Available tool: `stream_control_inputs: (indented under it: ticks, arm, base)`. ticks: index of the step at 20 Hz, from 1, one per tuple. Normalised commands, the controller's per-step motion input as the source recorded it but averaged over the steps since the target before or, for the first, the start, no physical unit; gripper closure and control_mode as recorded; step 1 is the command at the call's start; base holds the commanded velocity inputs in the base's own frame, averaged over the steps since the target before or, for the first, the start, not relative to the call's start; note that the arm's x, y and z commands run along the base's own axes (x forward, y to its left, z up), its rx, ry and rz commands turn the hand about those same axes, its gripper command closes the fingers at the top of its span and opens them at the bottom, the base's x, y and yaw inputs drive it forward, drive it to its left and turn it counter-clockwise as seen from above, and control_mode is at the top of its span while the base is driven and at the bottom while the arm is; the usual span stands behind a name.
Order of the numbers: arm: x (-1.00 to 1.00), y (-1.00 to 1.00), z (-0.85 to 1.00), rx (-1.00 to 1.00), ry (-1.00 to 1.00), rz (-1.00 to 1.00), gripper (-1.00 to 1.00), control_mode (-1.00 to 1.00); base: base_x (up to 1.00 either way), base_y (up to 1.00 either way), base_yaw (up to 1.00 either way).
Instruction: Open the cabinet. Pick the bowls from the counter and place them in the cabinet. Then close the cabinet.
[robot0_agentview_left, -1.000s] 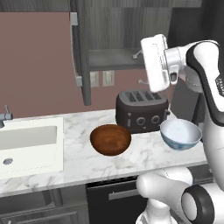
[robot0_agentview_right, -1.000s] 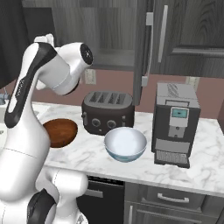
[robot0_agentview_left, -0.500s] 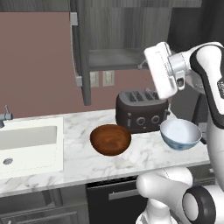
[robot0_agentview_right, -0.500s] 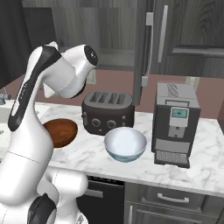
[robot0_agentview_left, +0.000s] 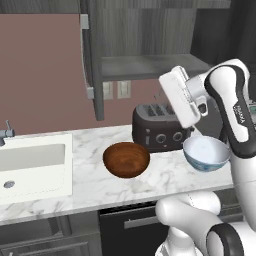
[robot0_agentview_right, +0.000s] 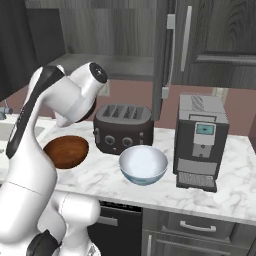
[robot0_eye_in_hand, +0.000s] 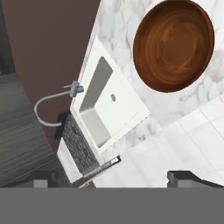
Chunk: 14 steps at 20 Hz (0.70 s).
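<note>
My pincer (robot0_eye_in_hand: 113, 177) hangs released above the table (robot0_agentview_left: 90, 185), gripping nothing.

The cabinet (robot0_agentview_left: 150, 35) on the wall stands open, its door (robot0_agentview_left: 92, 55) swung out edge-on toward me and its grey inner shelf (robot0_agentview_left: 150, 66) bare. Both bowls sit on the marble table: the reddish-brown wooden bowl (robot0_agentview_left: 126, 159) lies near the front edge, just right of the white sink (robot0_agentview_left: 30, 165), and the white bowl with the pale blue outside (robot0_agentview_left: 206, 152) rests further right, in front of the dark toaster (robot0_agentview_left: 157, 129). A coffee machine (robot0_agentview_right: 200, 140) stands to the right of that bowl. Through my hand camera the wooden bowl sits far from my fingertips (robot0_eye_in_hand: 186, 177), with the sink and its faucet (robot0_eye_in_hand: 52, 103) beside it.
</note>
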Motion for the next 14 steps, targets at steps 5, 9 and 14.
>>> stream_control_inputs:
  ticks: [5, 9, 14]
  arm:
    - [0.0, 0.0, -0.33, -0.13, 0.0, 0.0, -1.0, -1.0]
    - [0.0, 0.0, -0.33, -0.1, 0.0, 0.0, -1.0, -1.0]
    - [0.02, 0.0, -0.29, -0.01, 0.0, 0.0, -1.0, -1.0]
  base:
    - [0.0, 0.0, 0.0]
    - [0.0, 0.0, 0.0]
    - [0.0, 0.0, 0.0]
